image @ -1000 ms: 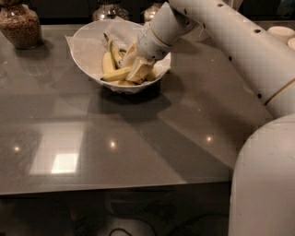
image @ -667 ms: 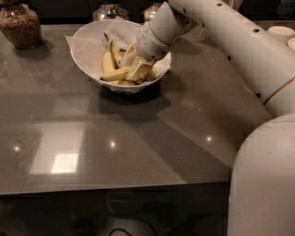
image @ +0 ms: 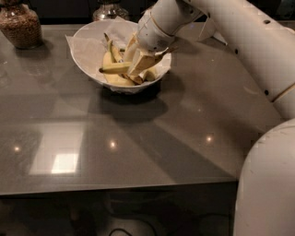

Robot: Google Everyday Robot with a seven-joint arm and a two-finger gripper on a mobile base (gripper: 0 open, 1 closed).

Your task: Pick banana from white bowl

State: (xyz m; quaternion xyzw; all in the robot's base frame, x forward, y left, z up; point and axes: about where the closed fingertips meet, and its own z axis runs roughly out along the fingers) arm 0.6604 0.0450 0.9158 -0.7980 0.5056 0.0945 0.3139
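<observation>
The white bowl [image: 97, 78], lined with crinkled white paper, stands at the back middle of the grey table. Several yellow bananas lie in it. My gripper [image: 137, 68] reaches down into the right side of the bowl from the upper right. It is shut on the banana [image: 115, 69], a slim yellow one that sticks out level to the left with its dark tip over the paper. The part of the banana between the fingers is hidden. A shorter greenish banana [image: 111, 51] lies behind it.
A glass jar of brown grains [image: 20, 25] stands at the back left corner, and a second glass jar [image: 108, 9] stands behind the bowl. My white arm [image: 239, 41] crosses the back right. My body [image: 267, 184] blocks the front right, by the table's front edge.
The slim banana has swung up and now points level to the left from the gripper. The gripper has shifted only slightly in the bowl.
</observation>
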